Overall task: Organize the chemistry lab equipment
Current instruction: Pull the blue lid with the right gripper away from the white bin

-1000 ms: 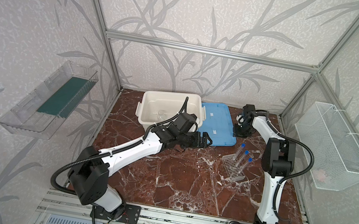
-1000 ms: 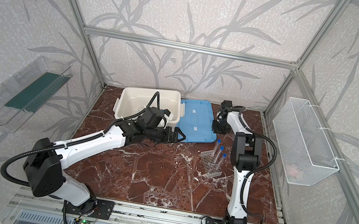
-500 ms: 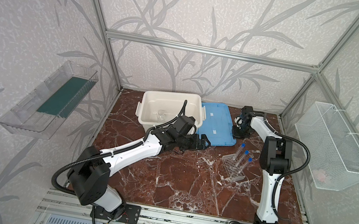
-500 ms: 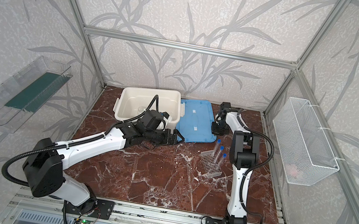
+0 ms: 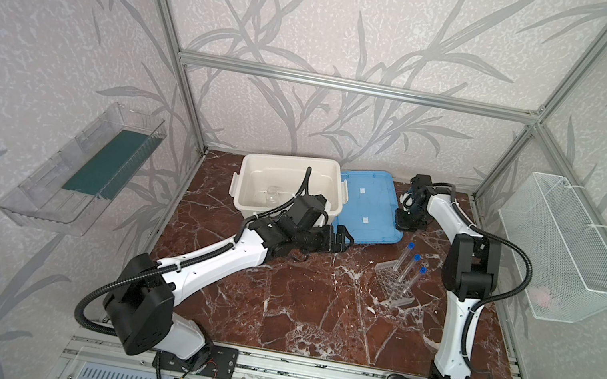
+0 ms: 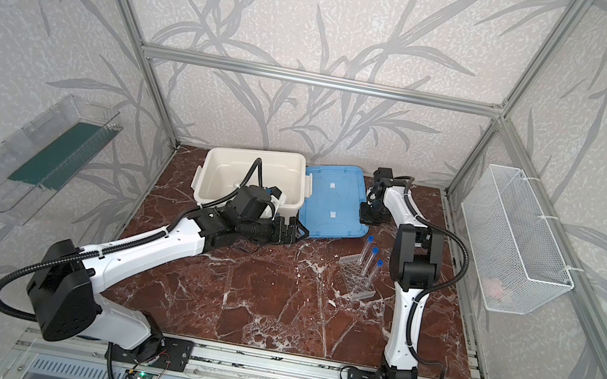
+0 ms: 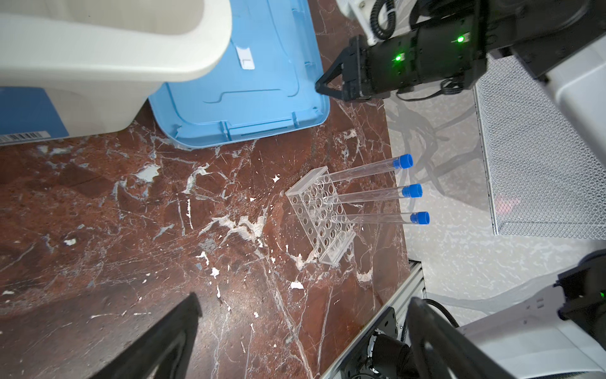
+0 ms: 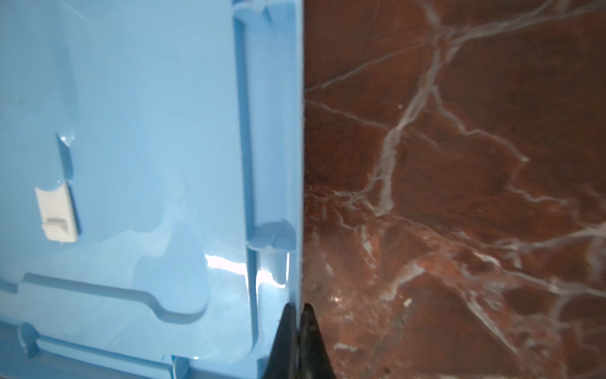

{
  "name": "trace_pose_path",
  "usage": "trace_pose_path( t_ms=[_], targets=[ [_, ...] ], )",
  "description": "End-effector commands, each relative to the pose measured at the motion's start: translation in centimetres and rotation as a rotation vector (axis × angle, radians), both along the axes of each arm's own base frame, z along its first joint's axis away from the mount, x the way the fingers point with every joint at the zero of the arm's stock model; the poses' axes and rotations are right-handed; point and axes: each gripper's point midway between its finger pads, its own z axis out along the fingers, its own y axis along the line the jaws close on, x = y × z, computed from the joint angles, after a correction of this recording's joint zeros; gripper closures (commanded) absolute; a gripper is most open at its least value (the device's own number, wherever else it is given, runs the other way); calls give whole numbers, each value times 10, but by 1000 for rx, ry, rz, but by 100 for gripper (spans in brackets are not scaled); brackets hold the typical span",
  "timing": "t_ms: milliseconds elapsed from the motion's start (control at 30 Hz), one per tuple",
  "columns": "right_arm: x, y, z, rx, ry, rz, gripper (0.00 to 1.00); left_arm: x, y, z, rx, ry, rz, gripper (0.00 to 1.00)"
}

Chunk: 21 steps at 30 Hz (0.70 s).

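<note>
test tubes (image 5: 409, 269) stand in the clear rack (image 5: 386, 282) near the right edge of the worktop (image 5: 293, 307), so the right hand (image 8: 299, 311), pinched shut on the blue lid (image 5: 368, 204), should raise it slowly and clear of them while the left hand (image 5: 343, 240) hangs open by the white tub (image 5: 251, 166).

Glossy smooth light-blue plastic lid (image 8: 131, 131); polished red-brown veined marble-look tabletop (image 8: 459, 164); clear plastic gridded tube rack (image 7: 319, 213); matt white plastic tub (image 7: 98, 49).
</note>
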Motion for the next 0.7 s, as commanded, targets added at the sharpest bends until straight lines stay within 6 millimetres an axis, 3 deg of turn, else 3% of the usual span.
trace_pose_path(
  t_ms=[0,267,667],
  targets=[
    [-3,-13,51,-55,-72,-19,100,-3,4,14,-22,-29,19,1],
    [-11,-28,99,-121,-156,-67,100,-4,5,19,-41,-34,25,1],
    [-22,-37,153,-121,-251,-146,100,-4,9,24,-20,-68,55,1]
  ],
)
